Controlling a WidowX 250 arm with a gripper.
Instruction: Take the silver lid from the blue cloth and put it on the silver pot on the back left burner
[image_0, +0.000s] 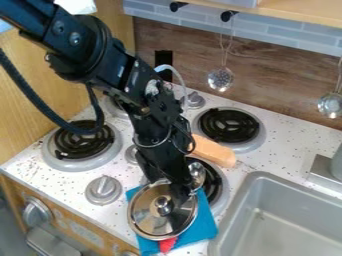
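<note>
A black robotic gripper (179, 194) hangs over the toy kitchen's countertop (40, 172), at the right-hand side of a round metal-rimmed glass lid (143, 220) topped by a shiny knob (161, 204). Whether the claw is spread, pressed together or pinching the lid cannot be told from this angle. The lid lies near the counter's front edge, over a blue cloth (208, 229), with part of a red item (167, 244) showing at its lower rim (most of that piece is hidden). A rounded, shiny metal object (196, 172) sits close beside the gripper, just above the cloth as seen here.

Behind the gripper and to its right, a light orange-brown block-like piece (215, 151) lies at a slant between the black-coiled rear burner (230, 126) and the partly hidden front burner (214, 184). Another coil burner (83, 142) sits at left, with a gray stove knob (103, 189) nearer the front edge. A gray sink (284, 220) occupies the lower right corner. On the wood-look back wall (280, 75), a perforated skimmer (220, 79) hangs from a black hook (228, 15), and a metal ladle (330, 105) hangs at the far right.
</note>
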